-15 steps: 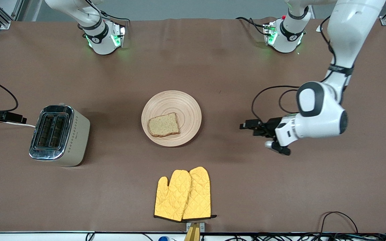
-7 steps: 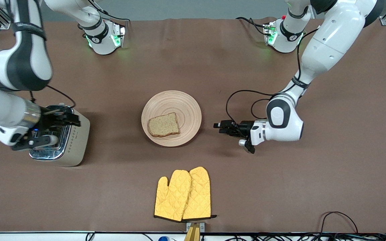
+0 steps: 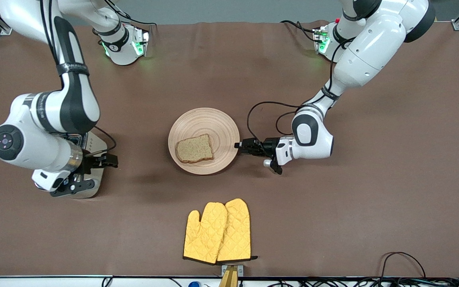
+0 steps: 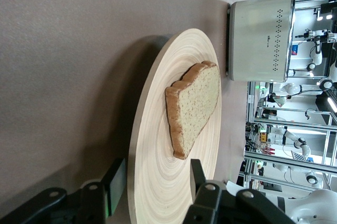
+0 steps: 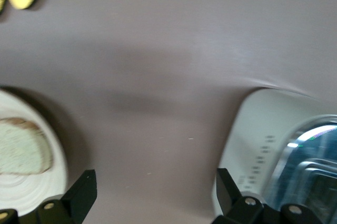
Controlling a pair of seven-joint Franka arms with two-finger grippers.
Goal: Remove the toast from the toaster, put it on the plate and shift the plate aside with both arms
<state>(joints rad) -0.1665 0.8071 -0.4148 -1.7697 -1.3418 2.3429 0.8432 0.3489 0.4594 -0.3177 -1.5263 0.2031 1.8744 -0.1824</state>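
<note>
Round, shallow, pale wooden plate (image 3: 204, 140) with ring grain sitting mid-tabletop (image 3: 229, 79), brown cloth underneath. Single slice of light brown speckled toast (image 3: 195, 148) with a darker crust lying flat on it, on the part of the plate nearer the front camera and toward the right arm's end.

Left end effector (image 3: 240, 146) down low at the plate's rim on the left arm's end. Fingers (image 4: 117, 184) apart in the left wrist view, one on each face of the rim (straddling it, not visibly squeezing). Same view: plate (image 4: 174, 145) edge-on, toast (image 4: 194, 105) on top, silver toaster (image 4: 260, 38) past it.

Right end effector (image 3: 104, 160) over the edge of the boxy silver-and-cream toaster (image 3: 88, 165) near the right arm's end of the tabletop, with the right arm covering most of the toaster from the front camera. Fingers (image 5: 83, 192) spread wide in the right wrist view, holding nothing, bare tabletop between them; toaster (image 5: 274, 150) on one side, plate (image 5: 37, 176) and toast (image 5: 23, 147) on the other.

Pair of yellow quilted oven mitts (image 3: 218, 232) lying side by side, nearer the front camera than the plate, well apart from it.
</note>
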